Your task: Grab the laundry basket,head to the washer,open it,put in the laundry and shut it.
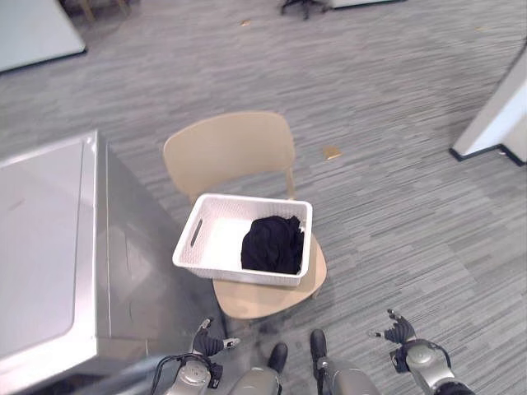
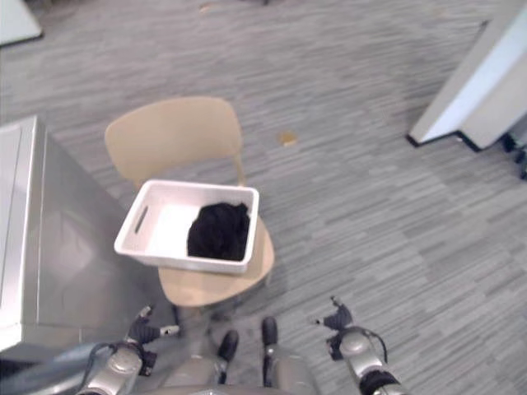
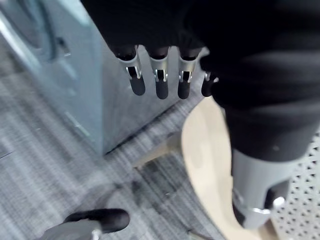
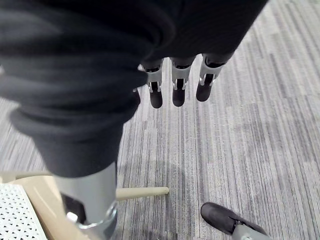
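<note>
A white laundry basket (image 1: 216,243) of perforated plastic sits on the seat of a pale wooden chair (image 1: 233,151); its slotted handle faces the washer side, and a heap of black laundry (image 1: 272,244) lies bunched in the part of the basket farther from the washer, touching the wall there; the rest of the basket's floor is bare; the chair stands on a grey striped carpet floor (image 1: 395,164), its backrest on the far side of the basket from the robot; just beside the chair, on the robot's left, stands the washer (image 1: 58,247), a silver-grey box with a flat top, and its side panel is close to the basket's handle end; the left hand (image 1: 211,341) hangs low near the washer's corner and the chair's front edge, touching nothing, its fingers (image 3: 161,84) straight and relaxed with nothing between them and the thumb; the right hand (image 1: 399,331) hangs low over the carpet on the other side, well apart from the chair, and its fingers (image 4: 178,88) likewise point down straight and empty; a small tan scrap (image 1: 331,152) lies on the floor beyond the chair; a white panel with a dark base (image 1: 498,123) stands at the far right.
</note>
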